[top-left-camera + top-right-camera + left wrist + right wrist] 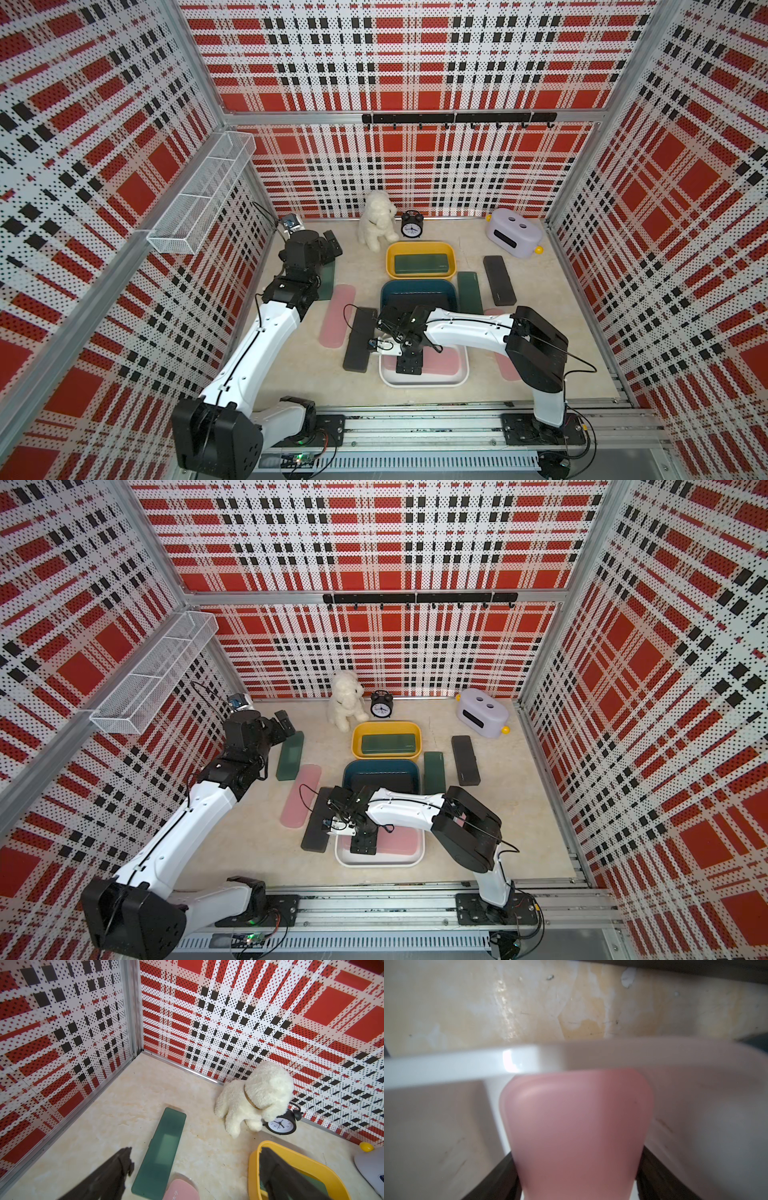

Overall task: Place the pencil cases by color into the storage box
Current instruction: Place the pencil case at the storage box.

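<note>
Three tubs in a row from the worktop's back edge to its front edge, one pencil case in each

Right gripper (577, 1157) is down in the white tub (424, 382) nearest the front edge, its fingers (506, 1169) clamped on both long sides of the gripped pink case (577, 1115) inside it. Left gripper (332, 245) hangs spread wide, holding nothing, above the far-left green case (289, 756) near the back-left corner. Yellow tub (390, 262) holds the stored green case (422, 264) and the blue tub (388, 291) the stored black case (415, 299). Loose on the worktop are the left pink case (300, 796) and left black case (359, 338), then the right green case (469, 291), right black case (498, 280) and a half-hidden pink case (505, 365) under the right arm
</note>
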Motion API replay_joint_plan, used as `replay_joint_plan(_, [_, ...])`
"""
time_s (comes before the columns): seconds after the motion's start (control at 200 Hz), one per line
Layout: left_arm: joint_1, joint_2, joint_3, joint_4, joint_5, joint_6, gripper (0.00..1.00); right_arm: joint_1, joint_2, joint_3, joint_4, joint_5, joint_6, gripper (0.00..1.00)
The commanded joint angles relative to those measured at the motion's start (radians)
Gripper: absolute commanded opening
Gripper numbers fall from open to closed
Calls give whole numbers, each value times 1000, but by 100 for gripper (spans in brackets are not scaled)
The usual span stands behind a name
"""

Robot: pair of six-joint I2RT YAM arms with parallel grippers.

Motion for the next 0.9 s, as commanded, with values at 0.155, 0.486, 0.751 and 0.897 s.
replay_joint_plan(0.155, [8, -19, -9, -9, 7, 11, 100, 6, 27, -11, 19, -18, 8, 85])
replay_joint_plan(0.486, [10, -12, -12, -13, 7, 12, 100, 6, 27, -12, 17, -21, 5, 100])
replay_joint_plan(0.751, [18, 13, -6, -31, -6, 7, 100, 7, 12, 12, -7, -6, 5, 100])
replay_joint_plan(0.897, [34, 53, 14, -65, 3, 4, 99, 8, -13, 25, -31, 18, 2, 100])
